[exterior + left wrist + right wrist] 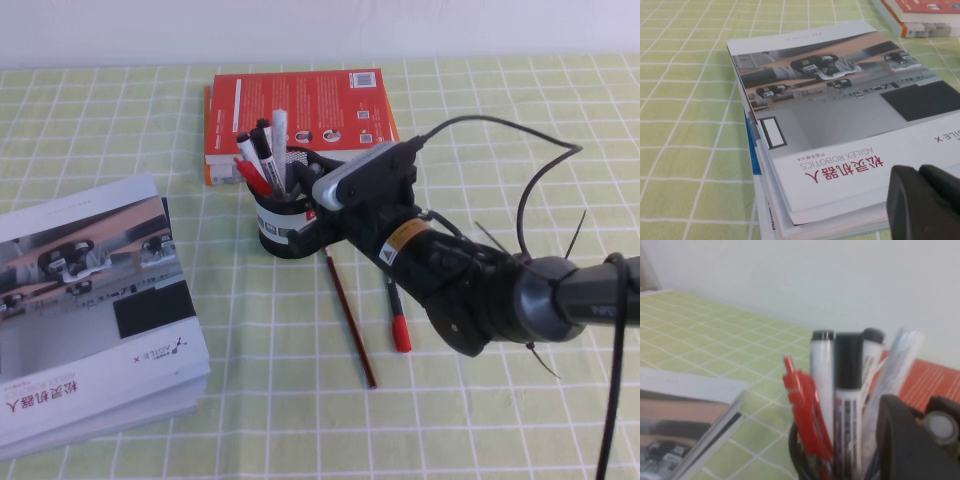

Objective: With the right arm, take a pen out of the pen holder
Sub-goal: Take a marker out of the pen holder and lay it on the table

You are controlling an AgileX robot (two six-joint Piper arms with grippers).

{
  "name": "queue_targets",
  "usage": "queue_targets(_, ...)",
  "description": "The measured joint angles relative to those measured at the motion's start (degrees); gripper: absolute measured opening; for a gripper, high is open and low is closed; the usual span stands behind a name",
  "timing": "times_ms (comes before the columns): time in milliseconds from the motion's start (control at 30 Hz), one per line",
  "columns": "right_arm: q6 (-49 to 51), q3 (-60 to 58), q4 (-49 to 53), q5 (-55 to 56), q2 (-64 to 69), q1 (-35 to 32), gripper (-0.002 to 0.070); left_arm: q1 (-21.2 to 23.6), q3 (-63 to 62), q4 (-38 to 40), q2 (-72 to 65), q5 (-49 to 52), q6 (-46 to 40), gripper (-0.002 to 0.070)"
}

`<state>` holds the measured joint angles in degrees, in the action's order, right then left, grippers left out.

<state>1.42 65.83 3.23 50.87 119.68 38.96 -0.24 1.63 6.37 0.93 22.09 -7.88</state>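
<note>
right gripper (308,185) was at pen holder (280,235), grip could not be told | left gripper (918,172) hung over booklet stack (840,125), fingers (902,200) clenched

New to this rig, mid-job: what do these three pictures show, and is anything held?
This is a two-armed table robot. The high picture looks down from the robot's side; the other two come from wrist cameras. On the green checked tablecloth sit a black cylindrical pen holder full of markers, an orange-red book behind it, a stack of white booklets on the robot's left, and a loose brown pencil and red-capped pen. The right end effector is at the holder's rim among the pens; whether it grips one is hidden. The left end effector hovers shut and empty over the booklets.
</note>
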Motion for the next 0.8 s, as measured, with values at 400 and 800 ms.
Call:
queue_targets(400, -2.30, 0.00, 2.19, -9.90, -11.45, 0.00, 0.0059, 0.00, 0.00, 0.00, 0.00, 0.00, 0.00, -0.0005)
queue_targets(800, -2.30, 0.00, 1.79, -38.29, -32.03, 0.00, 0.0059, 0.00, 0.00, 0.00, 0.00, 0.00, 0.00, -0.0005)
